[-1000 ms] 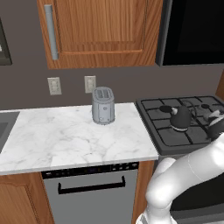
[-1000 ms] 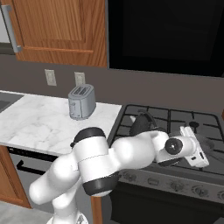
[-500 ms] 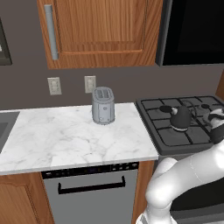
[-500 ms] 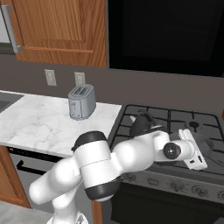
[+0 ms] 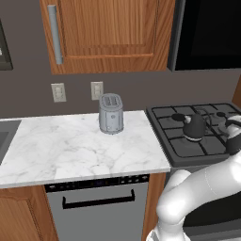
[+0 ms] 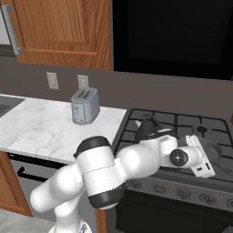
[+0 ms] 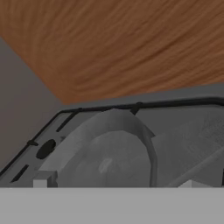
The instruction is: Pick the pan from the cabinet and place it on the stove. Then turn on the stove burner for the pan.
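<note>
Both base views look forward and down from behind the arm, sharing the black gas stove (image 5: 197, 129) (image 6: 182, 132) and white marble counter (image 5: 70, 148) (image 6: 41, 125); the hand view sits close over the stove's grates (image 7: 65, 120).

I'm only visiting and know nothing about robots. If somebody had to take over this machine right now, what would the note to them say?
Pincer: open, holding nothing, close above the pan.
Pan: resting on the grates at the right side of the stove, to the right of the small black kettle.
Cabinet: door shut.
Done: the pan looks to be out of the cabinet and set on the stove.
Left: turn the front knob for the pan's burner; no flame is visible. Which knob serves it I cannot tell.
</note>
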Robot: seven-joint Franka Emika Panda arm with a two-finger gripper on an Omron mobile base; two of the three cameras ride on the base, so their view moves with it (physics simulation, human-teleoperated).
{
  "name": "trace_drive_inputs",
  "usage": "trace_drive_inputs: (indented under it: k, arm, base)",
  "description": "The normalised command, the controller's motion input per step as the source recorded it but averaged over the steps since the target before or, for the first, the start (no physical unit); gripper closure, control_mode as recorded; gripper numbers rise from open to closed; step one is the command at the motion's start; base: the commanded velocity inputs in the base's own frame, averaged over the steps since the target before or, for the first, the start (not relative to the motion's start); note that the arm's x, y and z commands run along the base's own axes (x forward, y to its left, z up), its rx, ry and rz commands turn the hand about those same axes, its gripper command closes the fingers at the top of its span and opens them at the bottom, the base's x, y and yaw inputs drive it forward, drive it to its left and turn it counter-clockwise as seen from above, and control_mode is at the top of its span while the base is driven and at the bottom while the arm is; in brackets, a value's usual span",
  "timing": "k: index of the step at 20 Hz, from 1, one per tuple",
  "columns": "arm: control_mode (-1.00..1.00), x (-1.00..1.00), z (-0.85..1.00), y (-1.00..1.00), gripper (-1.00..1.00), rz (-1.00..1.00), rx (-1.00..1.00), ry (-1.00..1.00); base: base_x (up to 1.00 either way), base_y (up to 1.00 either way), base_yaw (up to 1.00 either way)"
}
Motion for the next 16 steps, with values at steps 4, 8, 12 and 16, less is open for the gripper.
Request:
trace_drive_inputs:
  k: [4,8,12,16]
  arm:
    - [-1.0,0.02,0.0,0.03,-1.0,0.0,0.02,0.04]
    - [-1.0,-0.02,0.05,0.05,-1.0,0.0,0.03,0.09]
    - [-1.0,-0.2,0.06,0.0,-1.0,0.0,0.05,0.05]
    - [-1.0,-0.07,0.03,0.01,-1.0,0.0,0.02,0.01]
  base:
    - [0.0,0.0,0.0]
    - [0.0,0.0,0.0]
    - [0.0,0.0,0.0]
    - [0.0,0.0,0.0]
